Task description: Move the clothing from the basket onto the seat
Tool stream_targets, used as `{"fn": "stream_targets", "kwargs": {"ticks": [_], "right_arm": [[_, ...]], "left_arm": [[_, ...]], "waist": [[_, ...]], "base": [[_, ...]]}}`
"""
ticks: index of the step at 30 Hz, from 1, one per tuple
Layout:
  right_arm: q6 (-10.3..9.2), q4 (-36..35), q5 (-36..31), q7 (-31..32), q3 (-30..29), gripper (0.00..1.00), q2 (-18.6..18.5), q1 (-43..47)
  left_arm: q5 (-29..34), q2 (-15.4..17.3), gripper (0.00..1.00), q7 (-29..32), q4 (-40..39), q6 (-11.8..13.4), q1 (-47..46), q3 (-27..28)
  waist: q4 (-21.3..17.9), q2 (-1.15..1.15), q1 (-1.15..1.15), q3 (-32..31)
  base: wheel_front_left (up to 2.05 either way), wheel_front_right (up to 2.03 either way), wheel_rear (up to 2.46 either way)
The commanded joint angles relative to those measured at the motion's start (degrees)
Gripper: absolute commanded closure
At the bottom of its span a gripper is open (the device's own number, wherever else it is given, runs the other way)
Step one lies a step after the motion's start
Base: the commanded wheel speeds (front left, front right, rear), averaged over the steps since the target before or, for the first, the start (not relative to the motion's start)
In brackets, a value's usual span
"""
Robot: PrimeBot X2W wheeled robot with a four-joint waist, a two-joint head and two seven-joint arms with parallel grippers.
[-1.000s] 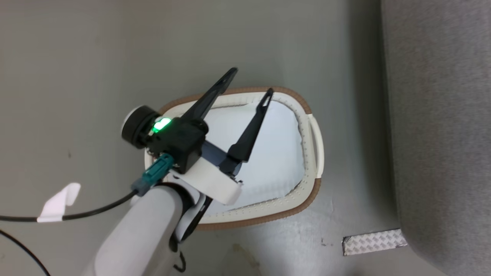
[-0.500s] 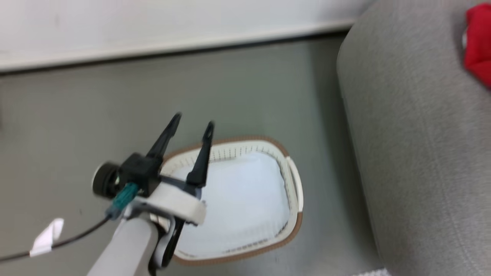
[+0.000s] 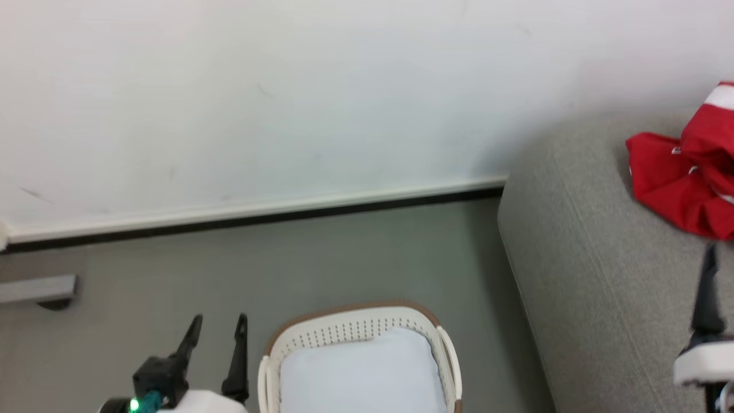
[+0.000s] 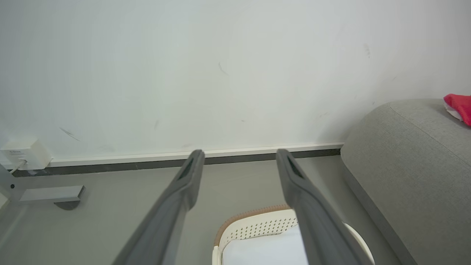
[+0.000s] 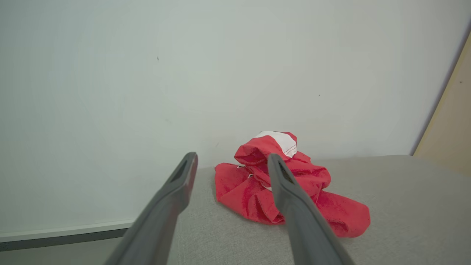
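The clothing (image 3: pixel 682 183) lies crumpled on the seat (image 3: pixel 602 298); the basket (image 3: pixel 355 330) stands on the floor (image 3: pixel 344 258) beside the seat, containing a pale cushion (image 3: pixel 361 373); left gripper (image 3: pixel 220 317) spread, empty, beside the basket; right gripper (image 5: pixel 232 157) spread, empty, over the seat, near the clothing.

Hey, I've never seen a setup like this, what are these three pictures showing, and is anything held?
It's a wheeled robot with two arms. One picture looks down from its head; the other two look forward from its wrists. The left end effector is open beside the white basket on the floor, which holds a pale cushion. The right end effector is open over the grey seat, where the red-and-white clothing lies heaped. Nothing is held.
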Motion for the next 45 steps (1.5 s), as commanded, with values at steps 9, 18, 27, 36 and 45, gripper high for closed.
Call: {"fn": "stream_targets", "kwargs": {"ticks": [9, 18, 27, 36, 45], "right_arm": [[-0.15, -2.3, 4.1, -0.2, 7.6, 0.0, 0.1, 12.6], [-0.15, -0.6, 5.8, -0.2, 14.1, 0.0, 0.0, 16.7], [-0.15, 1.7, 7.8, -0.2, 16.5, 0.0, 0.1, 17.1], [-0.15, 3.4, 8.9, -0.2, 18.0, 0.0, 0.0, 16.0], [-0.15, 3.9, 9.4, -0.2, 18.9, 0.0, 0.0, 15.8]], "left_arm": [[1.1, -0.9, 0.0, -0.3, -1.2, -0.7, 7.4, 4.5], [3.6, -2.8, 0.0, -0.3, -0.5, -3.6, 10.1, 8.1], [5.3, -4.6, 0.0, -0.3, 0.8, -5.6, 10.6, 10.1], [7.2, -6.0, 0.0, -0.3, 1.4, -6.9, 10.9, 12.2], [8.6, -6.8, 0.0, -0.3, 1.3, -8.7, 10.6, 13.4]], "waist": [[4.8, 0.0, 0.03, -7.6], [6.0, 0.0, 0.03, -9.1], [6.2, 0.0, 0.03, -9.5], [6.4, 0.0, 0.03, -9.8], [6.1, 0.0, 0.03, -9.7]], "base": [[0.0, 0.0, 0.0], [0.0, 0.0, 0.0], [0.0, 0.0, 0.0], [0.0, 0.0, 0.0], [0.0, 0.0, 0.0]]}}
